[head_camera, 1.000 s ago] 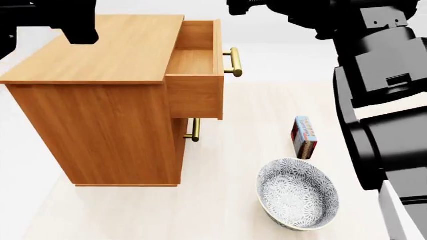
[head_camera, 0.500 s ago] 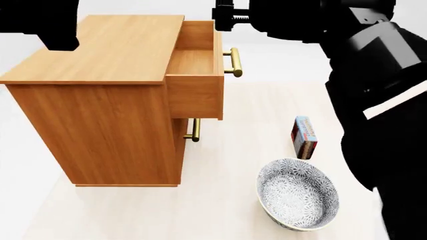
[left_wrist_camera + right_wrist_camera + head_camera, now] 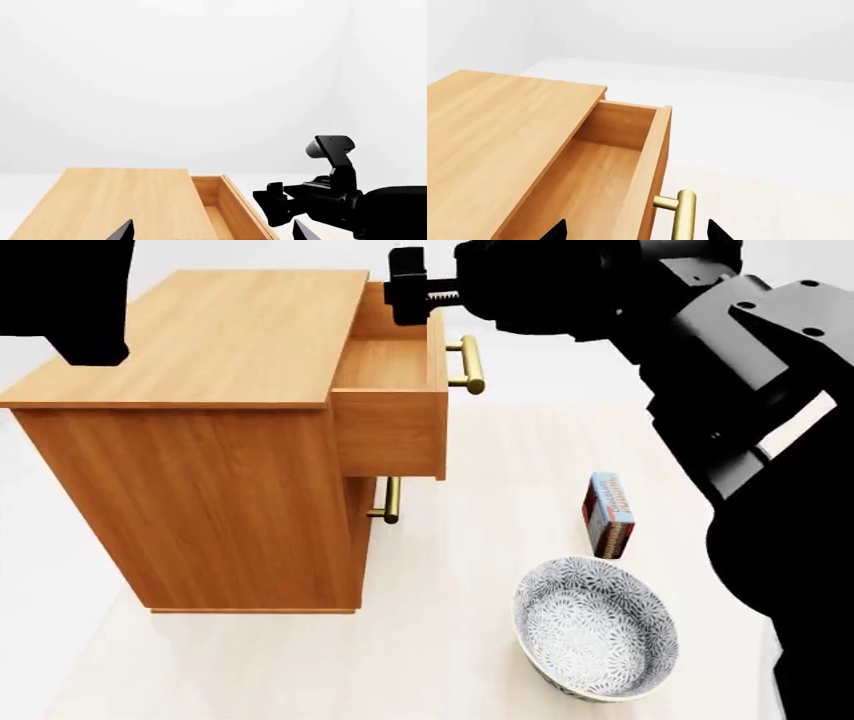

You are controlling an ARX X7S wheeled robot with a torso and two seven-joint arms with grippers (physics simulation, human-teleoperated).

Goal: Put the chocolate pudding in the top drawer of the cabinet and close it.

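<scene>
The chocolate pudding (image 3: 610,512) stands on the floor to the right of the cabinet (image 3: 200,490), just behind the bowl. The top drawer (image 3: 396,365) is pulled out and its box is empty; its brass handle (image 3: 465,364) faces right. My right gripper (image 3: 406,286) hovers over the drawer's far end, open and empty; in the right wrist view its tips (image 3: 637,234) straddle the drawer front (image 3: 647,175) and handle (image 3: 684,215). My left gripper (image 3: 212,235) is open and empty above the cabinet top (image 3: 113,200); the left arm (image 3: 67,300) shows at the upper left.
A blue-and-white patterned bowl (image 3: 597,640) sits on the floor at the front right, close to the pudding. A lower drawer handle (image 3: 391,500) sticks out under the open drawer. My right arm (image 3: 747,390) fills the right side of the head view.
My right gripper has moved left, from right of the drawer handle to above the open drawer. My left arm has shifted left over the cabinet top. The pudding and bowl have not moved.
</scene>
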